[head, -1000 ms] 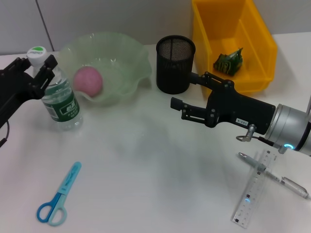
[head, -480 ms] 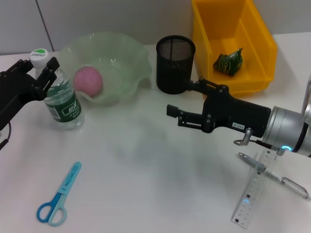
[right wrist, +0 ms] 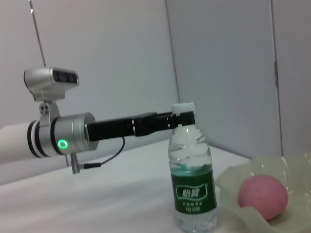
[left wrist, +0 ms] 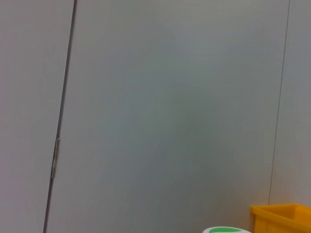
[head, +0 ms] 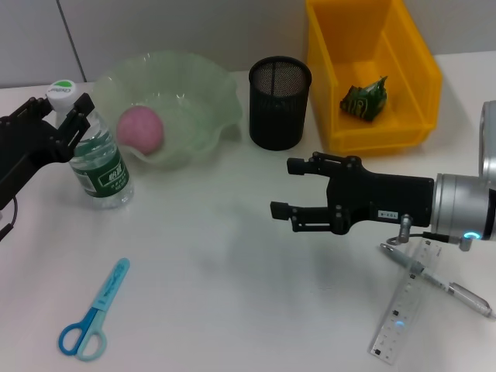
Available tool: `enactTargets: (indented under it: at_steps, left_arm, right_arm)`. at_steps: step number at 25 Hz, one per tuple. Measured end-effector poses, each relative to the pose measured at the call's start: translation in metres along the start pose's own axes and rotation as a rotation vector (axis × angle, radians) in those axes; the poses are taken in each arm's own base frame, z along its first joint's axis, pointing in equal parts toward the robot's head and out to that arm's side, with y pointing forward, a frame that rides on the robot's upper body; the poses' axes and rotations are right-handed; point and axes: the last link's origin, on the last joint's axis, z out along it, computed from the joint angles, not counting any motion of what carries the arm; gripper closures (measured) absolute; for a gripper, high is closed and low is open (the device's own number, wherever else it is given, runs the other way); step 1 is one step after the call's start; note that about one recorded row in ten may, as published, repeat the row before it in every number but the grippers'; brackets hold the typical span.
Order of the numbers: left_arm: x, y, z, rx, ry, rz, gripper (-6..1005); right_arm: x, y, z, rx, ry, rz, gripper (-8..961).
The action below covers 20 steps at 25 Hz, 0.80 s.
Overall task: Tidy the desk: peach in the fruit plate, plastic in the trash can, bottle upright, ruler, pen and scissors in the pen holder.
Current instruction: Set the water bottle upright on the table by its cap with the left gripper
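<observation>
Head view: water bottle (head: 97, 151) upright, left gripper (head: 63, 116) pinching its neck under cap. Right gripper (head: 293, 188) empty, jaws spread, over bare desk; pen (head: 438, 280) & ruler (head: 403, 310) lie crossed just below its wrist, so right arm nearer. Scissors (head: 94, 311) nearer left.

Right wrist view: bottle (right wrist: 193, 175) beside fruit plate (right wrist: 272, 182), peach (right wrist: 262, 196) in it.

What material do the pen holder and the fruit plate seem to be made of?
Pen holder: probably metal mesh, matte black; a fine grid of holes shows in its wall.
Fruit plate: likely glass or plastic, pale green and translucent with a wavy rim; which one is unclear.
</observation>
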Motion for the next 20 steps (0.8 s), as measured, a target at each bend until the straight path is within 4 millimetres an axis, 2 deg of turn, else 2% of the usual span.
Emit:
enactTargets:
  at_steps: [20]
  left_arm:
    - [-0.0001, 0.0013, -0.0003, -0.008, 0.001, 0.001, 539]
  right_arm:
    - [-0.0053, -0.0037, -0.0041, 0.003, 0.018, -0.013, 120]
